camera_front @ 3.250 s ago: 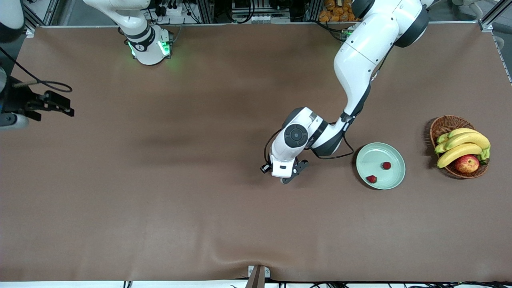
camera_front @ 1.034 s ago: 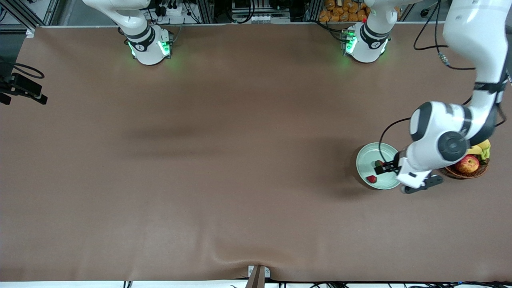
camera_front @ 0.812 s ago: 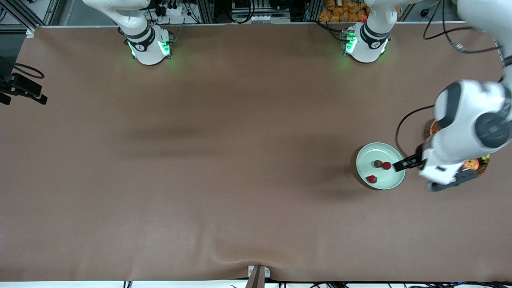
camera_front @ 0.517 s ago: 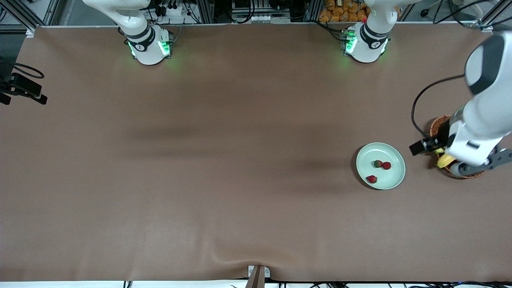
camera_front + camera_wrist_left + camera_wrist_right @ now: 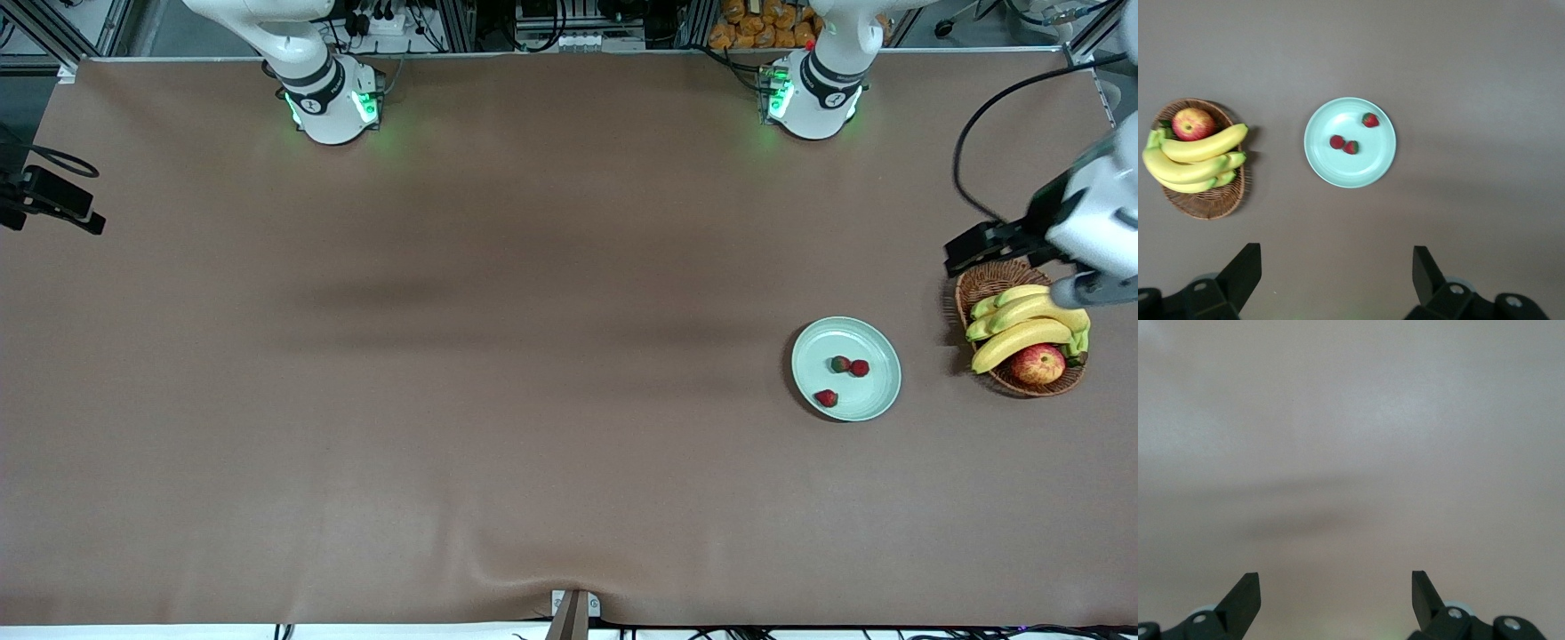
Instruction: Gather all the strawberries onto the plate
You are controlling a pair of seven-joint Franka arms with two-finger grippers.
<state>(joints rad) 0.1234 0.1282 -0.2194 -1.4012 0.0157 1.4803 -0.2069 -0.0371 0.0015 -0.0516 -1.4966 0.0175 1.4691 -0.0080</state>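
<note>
On the mint-green plate (image 5: 876, 389) toward the left arm's end of the table, three strawberries (image 5: 841, 364) lie beside the wicker basket (image 5: 991, 280). Above it, the left gripper (image 5: 1337, 287) hangs empty, fingers apart; the right gripper (image 5: 1336, 603) waits, fingers apart, over bare table.

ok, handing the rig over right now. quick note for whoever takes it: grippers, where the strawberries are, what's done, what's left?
Left gripper: open, empty, up in the air over the table by the wicker basket at the left arm's end.
Right gripper: open, empty, waiting at the right arm's end of the table.
Plate: beside the basket, toward the table's middle.
Strawberries: all three lie in the plate, two close together, the third nearer to the front camera.
Done: every strawberry in view is in the plate; none shows on the table.
Left: nothing to collect, as far as the views show. The basket's bananas and apple are untouched.
</note>
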